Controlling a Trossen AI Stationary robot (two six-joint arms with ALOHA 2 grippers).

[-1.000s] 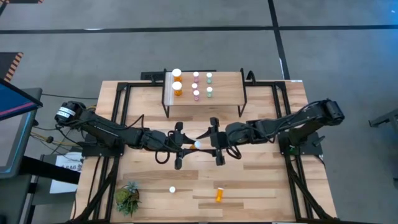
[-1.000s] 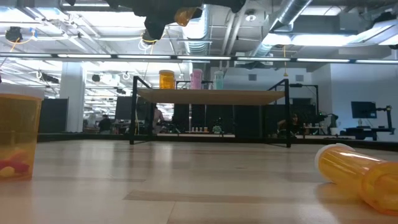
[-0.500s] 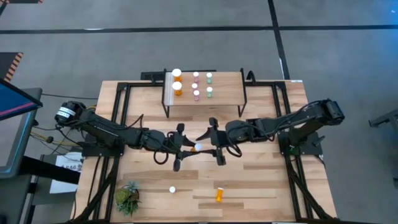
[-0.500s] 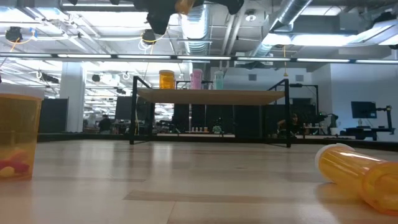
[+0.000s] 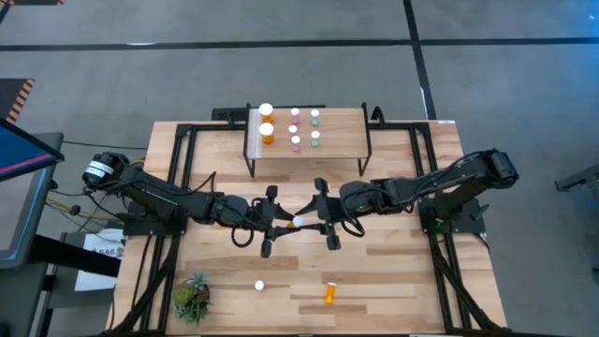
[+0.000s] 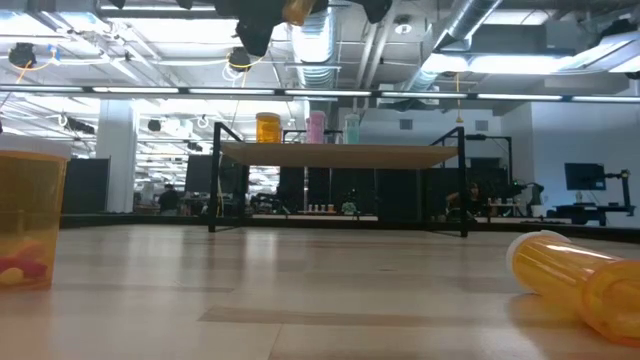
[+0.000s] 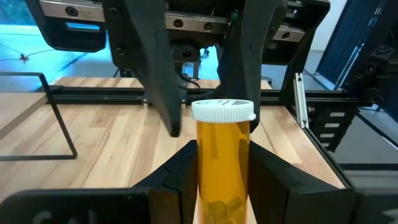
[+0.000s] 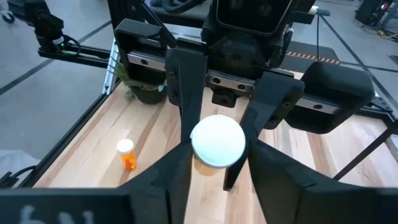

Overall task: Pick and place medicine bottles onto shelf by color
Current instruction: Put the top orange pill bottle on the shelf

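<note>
We read this as robotics lab in open industrial hall: exposed ceiling ducts (image 6: pixel 470 35) and strip lights, grey floor with black tape lines (image 5: pixel 187 44), monitors (image 6: pixel 585 177) on far workstations, wooden desk (image 5: pixel 393 271) on black metal frame, cabling beside it.

Sm. potted plant (image 5: pixel 192 298) nr table (image 5: pixel 393 281) front-left corner.

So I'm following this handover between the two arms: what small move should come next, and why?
Probably the right gripper should finish closing on the orange bottle near its white cap. The left gripper holds the bottle's body between its fingers above the table's middle, and the right fingers flank the cap end with gaps showing. The left should let go only after that.
</note>
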